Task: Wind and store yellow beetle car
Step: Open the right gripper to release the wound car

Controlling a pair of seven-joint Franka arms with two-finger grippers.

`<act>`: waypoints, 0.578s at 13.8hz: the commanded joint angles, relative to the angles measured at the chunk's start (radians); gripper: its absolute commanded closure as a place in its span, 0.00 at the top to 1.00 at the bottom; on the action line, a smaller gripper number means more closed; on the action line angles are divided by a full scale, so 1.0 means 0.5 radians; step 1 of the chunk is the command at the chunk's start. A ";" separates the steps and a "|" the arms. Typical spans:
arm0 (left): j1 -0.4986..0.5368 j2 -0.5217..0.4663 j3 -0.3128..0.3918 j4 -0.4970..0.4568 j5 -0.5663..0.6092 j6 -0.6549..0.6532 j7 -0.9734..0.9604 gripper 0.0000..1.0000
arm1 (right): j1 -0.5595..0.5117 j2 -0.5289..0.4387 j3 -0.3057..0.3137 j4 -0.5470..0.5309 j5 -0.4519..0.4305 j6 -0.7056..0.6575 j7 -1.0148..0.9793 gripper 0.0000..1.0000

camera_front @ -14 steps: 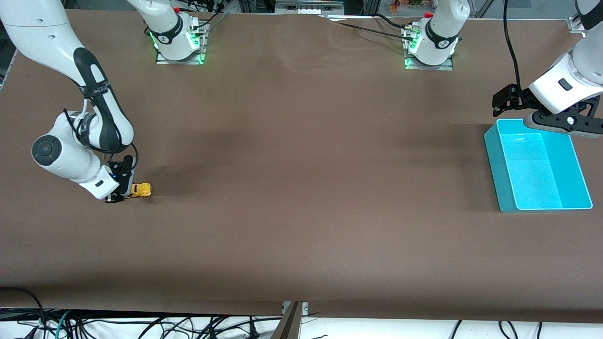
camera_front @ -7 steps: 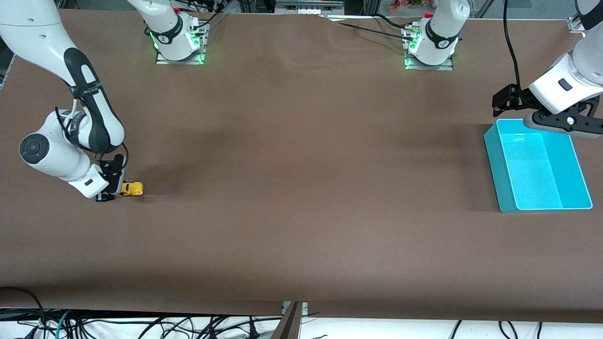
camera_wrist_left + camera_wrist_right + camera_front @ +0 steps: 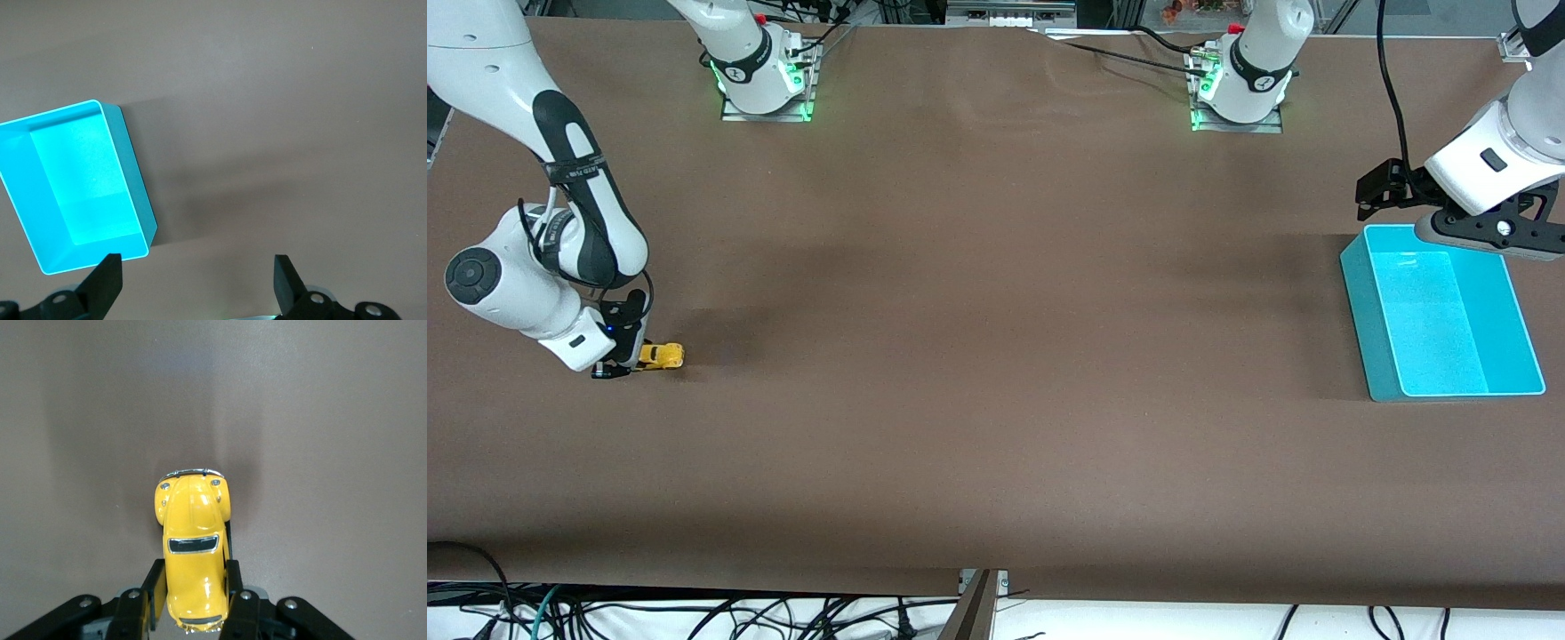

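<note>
While the right gripper (image 3: pixel 633 357) is clamping the yellow beetle car (image 3: pixel 663 356) on the brown bench (image 3: pixel 996 356) at the right arm's end | left gripper (image 3: pixel 197 277) is hanging wide open, holding nothing, over the turquoise bin (image 3: pixel 1440 311) | cables (image 3: pixel 694 613) are lying under the bench's near edge.

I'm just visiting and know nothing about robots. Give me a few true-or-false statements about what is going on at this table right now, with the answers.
1. The right hand is shut on the yellow beetle car. True.
2. The car is lying inside the turquoise bin. False: it is on the brown table at the right arm's end, and the bin holds nothing.
3. The left hand is open, over the bin's edge. True.
4. The bin is tipped on its side. False: it stands upright with its opening facing up.
5. Both hands grip the car. False: only the right hand does; the left arm waits by the bin.
</note>
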 commanded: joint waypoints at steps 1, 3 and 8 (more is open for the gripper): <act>-0.010 0.028 -0.001 0.065 0.028 -0.048 -0.016 1.00 | -0.030 -0.031 0.021 -0.047 0.046 0.021 -0.039 0.99; -0.010 0.028 -0.001 0.065 0.028 -0.048 -0.016 1.00 | -0.027 -0.126 0.079 0.005 0.083 -0.016 -0.030 1.00; -0.010 0.028 -0.001 0.062 0.028 -0.048 -0.016 1.00 | -0.018 -0.154 0.116 0.361 0.101 -0.488 -0.012 1.00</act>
